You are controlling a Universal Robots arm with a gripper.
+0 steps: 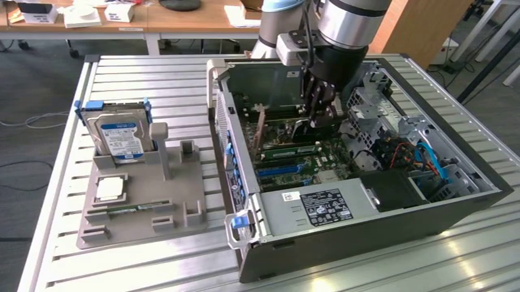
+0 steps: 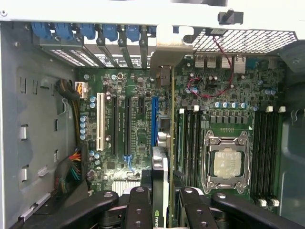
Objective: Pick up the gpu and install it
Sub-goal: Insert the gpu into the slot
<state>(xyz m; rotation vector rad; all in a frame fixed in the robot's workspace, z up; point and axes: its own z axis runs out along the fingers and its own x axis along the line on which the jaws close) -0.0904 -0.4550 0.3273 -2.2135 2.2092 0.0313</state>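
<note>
My gripper is clamped on the gpu, which stands edge-on between my jaws over the motherboard. Recommended: keep the card vertical, line its bracket ahead of my jaws with the rear opening, and press evenly.

Item: light. Bright, even room light from above. Glare: pale streaks on table; case rim washed white. Shadow: motherboard dim beneath my wrist; my gripper reads black, underlit.
</note>
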